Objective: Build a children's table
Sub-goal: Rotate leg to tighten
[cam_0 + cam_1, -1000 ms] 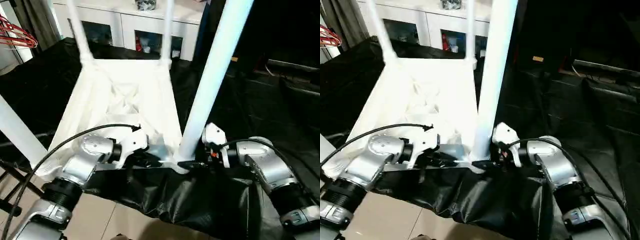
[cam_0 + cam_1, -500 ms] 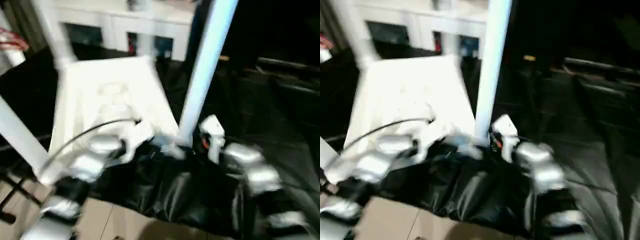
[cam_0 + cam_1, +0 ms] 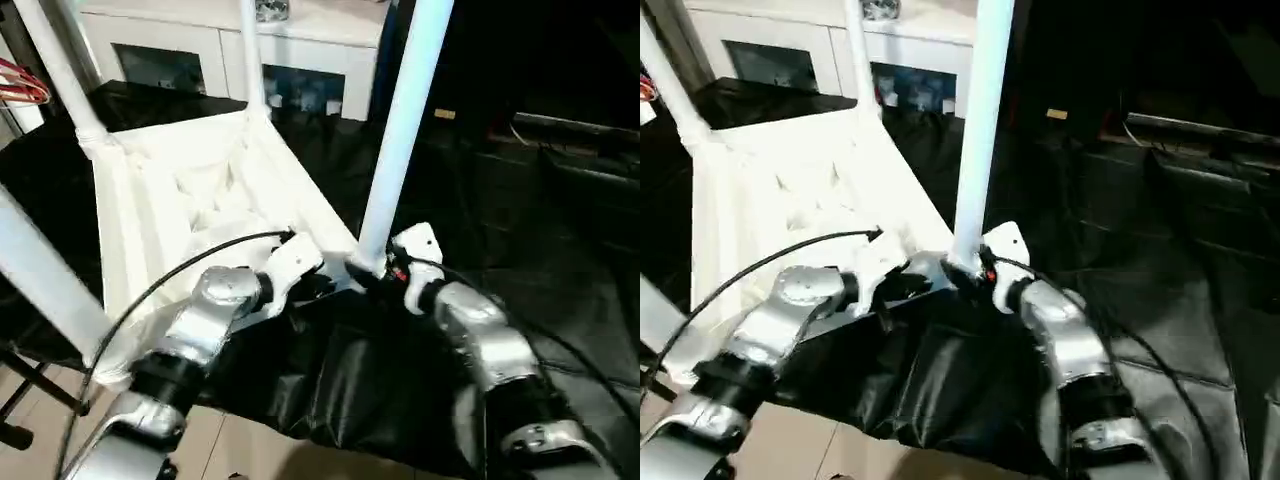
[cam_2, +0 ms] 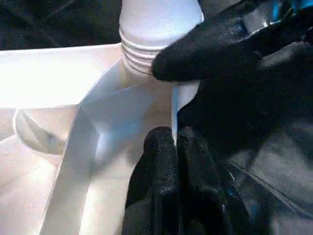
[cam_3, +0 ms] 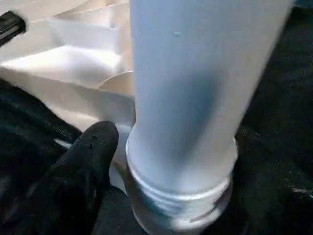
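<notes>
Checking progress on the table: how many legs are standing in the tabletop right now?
4. One at the near right corner by the right gripper, one at the near left, one far left, one far right of the tabletop. None looks hidden.

Upright legs [image 3: 400, 140] around ribbed tabletop [image 3: 190, 200]

Smooth white plastic is showing on the ribbed tabletop [image 3: 190, 190] and tube leg [image 3: 400, 150]; crinkled glossy black sheeting [image 3: 380, 390] is lying beneath; forearms [image 3: 480, 350] are gleaming brushed silver metal.
</notes>
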### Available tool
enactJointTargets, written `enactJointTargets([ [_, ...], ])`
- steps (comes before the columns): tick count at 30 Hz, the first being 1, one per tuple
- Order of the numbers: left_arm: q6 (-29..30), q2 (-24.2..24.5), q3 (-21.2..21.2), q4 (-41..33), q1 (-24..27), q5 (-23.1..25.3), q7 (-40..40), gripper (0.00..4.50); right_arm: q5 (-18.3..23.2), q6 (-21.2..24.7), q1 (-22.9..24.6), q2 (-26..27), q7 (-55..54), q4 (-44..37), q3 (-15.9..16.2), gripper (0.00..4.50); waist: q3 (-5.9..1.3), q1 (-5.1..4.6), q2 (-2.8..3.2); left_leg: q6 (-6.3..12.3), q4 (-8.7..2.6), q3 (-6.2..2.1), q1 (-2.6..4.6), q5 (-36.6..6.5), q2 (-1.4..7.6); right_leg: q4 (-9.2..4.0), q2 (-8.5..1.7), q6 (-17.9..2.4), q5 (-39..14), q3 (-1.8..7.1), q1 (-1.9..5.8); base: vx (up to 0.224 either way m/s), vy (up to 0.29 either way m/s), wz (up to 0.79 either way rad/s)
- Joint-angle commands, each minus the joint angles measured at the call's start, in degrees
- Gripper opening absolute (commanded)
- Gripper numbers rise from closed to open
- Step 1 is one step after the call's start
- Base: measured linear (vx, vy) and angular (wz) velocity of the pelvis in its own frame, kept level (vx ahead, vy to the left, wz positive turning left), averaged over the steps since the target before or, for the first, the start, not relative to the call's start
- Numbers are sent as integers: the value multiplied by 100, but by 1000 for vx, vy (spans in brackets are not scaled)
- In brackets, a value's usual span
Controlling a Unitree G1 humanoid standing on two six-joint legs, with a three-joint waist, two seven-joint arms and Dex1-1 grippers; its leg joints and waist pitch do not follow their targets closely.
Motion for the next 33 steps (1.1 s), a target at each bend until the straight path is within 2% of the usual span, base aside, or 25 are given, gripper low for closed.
enactJointTargets([
  [1, -379, -81, -282, -333, 106, -460, -598, 0, 79, -94, 52, -154, 1017, -324, 577, 369, -371, 23, -31, 457, -347, -192, 52, -794, 367, -446, -614, -1096, -898, 418, 281, 0, 0, 0],
  [3, -399, 58, -288, -361, 132, -493, -800, 0, 110, -109, 78, -401, 1420, -398, 638, 369, -364, 43, -23, 503, -342, -179, 72, -810, 365, -457, -606, -1117, -922, 421, 257, 0, 0, 0],
  [5, -396, 134, -277, -358, 134, -514, -910, 0, 148, -82, 90, -538, 1660, -443, 656, 369, -348, 60, -12, 466, -357, -180, 80, -885, 382, -470, -607, -1120, -1074, 418, 240, 0, 0, 0],
  [8, -465, 341, -245, -378, 157, -594, -1294, 0, 193, -85, 88, -827, 2167, -480, 666, 369, -349, 70, -26, 385, -357, -189, 76, -989, 377, -478, -610, -1078, -1262, 414, 261, 0, 0, 0],
  [9, -497, 439, -236, -360, 152, -601, -1424, 0, 227, -87, 84, -934, 2370, -495, 682, 369, -353, 75, -41, 413, -355, -182, 80, -997, 379, -477, -604, -1078, -1258, 415, 249, 0, 0, 0],
  [12, -487, 590, -237, -376, 164, -632, -1655, 0, 319, -13, 93, -1083, 2661, -575, 736, 369, -356, 102, -32, 442, -350, -180, 74, -919, 378, -468, -604, -1086, -1208, 410, 256, 0, 0, 0],
  [16, -486, 734, -250, -417, 179, -700, -1907, 0, 353, 38, 127, -1208, 2958, -681, 848, 336, -375, 145, -35, 460, -339, -172, 76, -766, 386, -424, -598, -1163, -955, 410, 251, 0, 0, 0],
  [17, -493, 754, -246, -416, 177, -708, -1938, 0, 352, 37, 141, -1229, 3021, -701, 872, 315, -383, 152, -49, 468, -339, -168, 81, -748, 390, -422, -601, -1171, -928, 411, 256, 0, 0, 0],
  [18, -507, 779, -240, -396, 163, -718, -1971, 0, 349, 40, 157, -1234, 3063, -728, 895, 305, -381, 167, -38, 471, -340, -173, 79, -726, 394, -417, -606, -1178, -913, 409, 251, 0, 0, 0],
  [19, -509, 796, -242, -393, 156, -733, -1997, 0, 353, 53, 169, -1221, 3095, -753, 906, 301, -383, 176, -55, 455, -341, -172, 81, -738, 394, -417, -606, -1166, -936, 408, 252, 0, 0, 0],
  [26, -506, 791, -248, -421, 178, -783, -2026, 0, 428, 125, 248, -1190, 3212, -842, 979, 277, -398, 185, -65, 425, -337, -175, 74, -721, 391, -414, -612, -1131, -980, 405, 263, 0, 0, 0],
  [30, -482, 535, -157, -319, 148, -679, -1492, 0, 470, 98, 365, -887, 2734, -879, 867, 275, -393, 177, -75, 387, -344, -179, 78, -765, 390, -429, -621, -1096, -1083, 411, 257, 0, 0, 0],
  [31, -411, 322, -97, -212, 72, -588, -1073, 0, 303, 158, 327, -548, 1950, -685, 731, 274, -381, 167, -83, 352, -347, -182, 79, -816, 388, -445, -628, -1078, -1205, 412, 249, 0, 0, 0],
  [32, -396, 238, -85, -169, 38, -532, -892, 0, 195, 135, 295, -410, 1585, -555, 681, 274, -374, 148, -81, 326, -351, -180, 78, -836, 384, -454, -621, -1067, -1266, 415, 235, 0, 0, 0],
  [33, -378, 184, -77, -144, 18, -500, -780, 0, 138, 121, 277, -332, 1388, -476, 655, 274, -345, 123, -85, 225, -371, -194, 88, -980, 369, -499, -628, -1003, -1593, 402, 221, 0, 0, 0],
])
